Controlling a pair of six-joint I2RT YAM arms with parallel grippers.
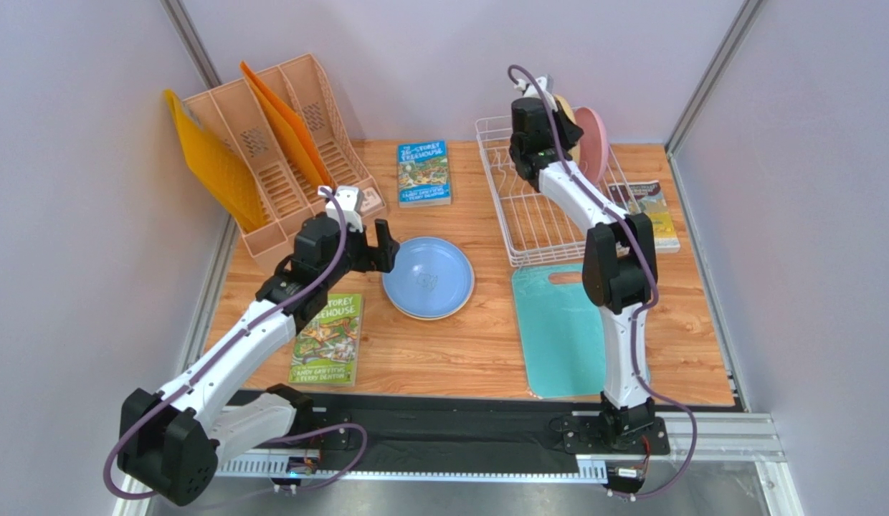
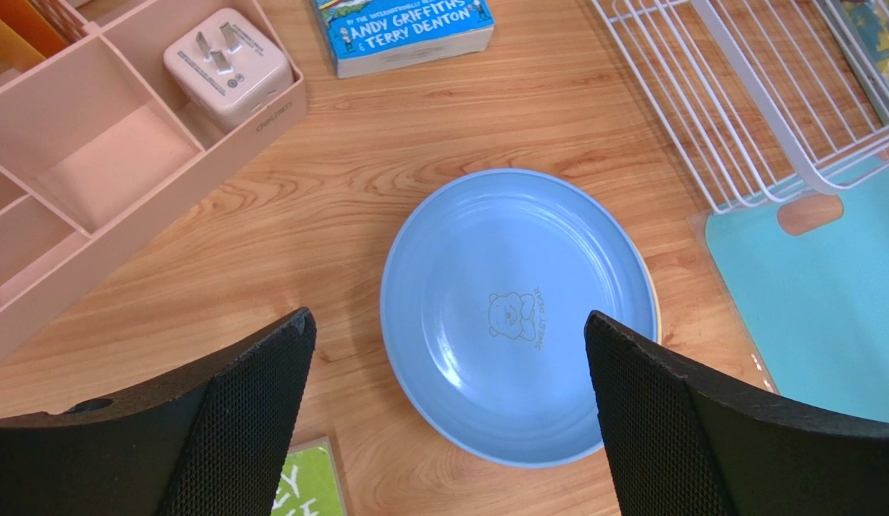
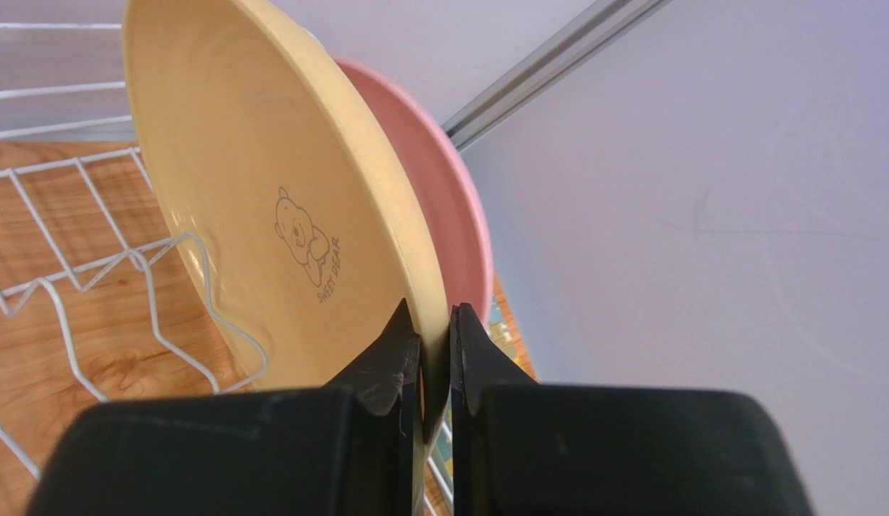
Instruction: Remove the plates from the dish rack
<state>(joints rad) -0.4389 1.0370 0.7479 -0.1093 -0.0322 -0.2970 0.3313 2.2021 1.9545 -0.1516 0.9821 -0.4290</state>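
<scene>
Top view: blue plate (image 1: pixel 427 277) lies flat on the table (image 1: pixel 470 344), out of the rack (image 1: pixel 524 220). Right hand (image 1: pixel 553 116) is at the rack's far end.

Left wrist: left hand (image 2: pixel 449 333) is spread wide above the blue plate, holding nothing.

Right wrist: right hand is pinched on the rim of the yellow plate (image 3: pixel 266 194), which stands in the rack with the pink plate (image 3: pixel 454 215) just behind.

Step judged: extracting the yellow plate. Next move calls for a lift clear of the prongs without disturbing the pink plate.
</scene>
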